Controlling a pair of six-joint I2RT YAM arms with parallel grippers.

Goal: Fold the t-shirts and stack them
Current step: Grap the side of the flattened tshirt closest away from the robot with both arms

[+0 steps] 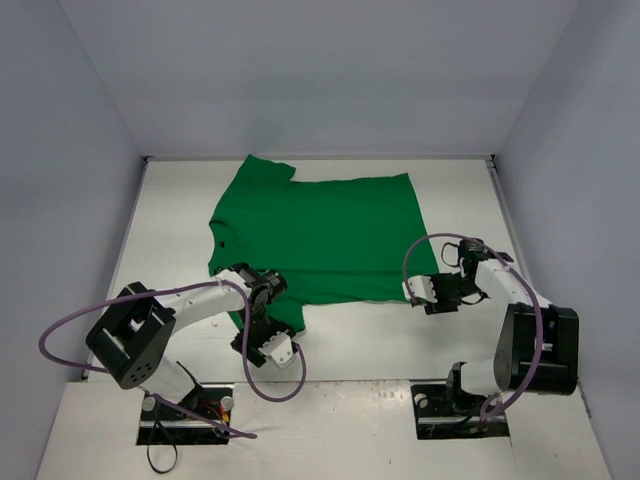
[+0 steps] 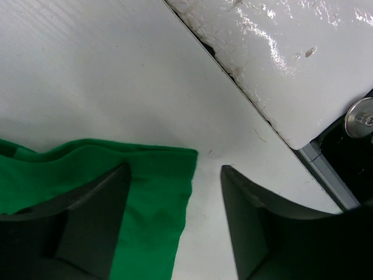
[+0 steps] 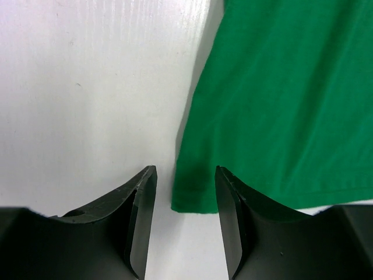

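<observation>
Green, plain and wrinkled, the t-shirt (image 1: 330,235) lies spread flat on the white table (image 1: 170,230), collar to the left and hem to the right. At its near-left part, the left gripper (image 2: 175,169) is low over a cloth corner. Its jaws are spread wide and grip nothing, with one finger over the fabric and the other over bare table. At the near-right hem corner is the right gripper (image 3: 185,170). Its jaws stand a moderate gap apart and hold nothing. That corner shows between its fingertips, with the rest of the shirt on one side.
</observation>
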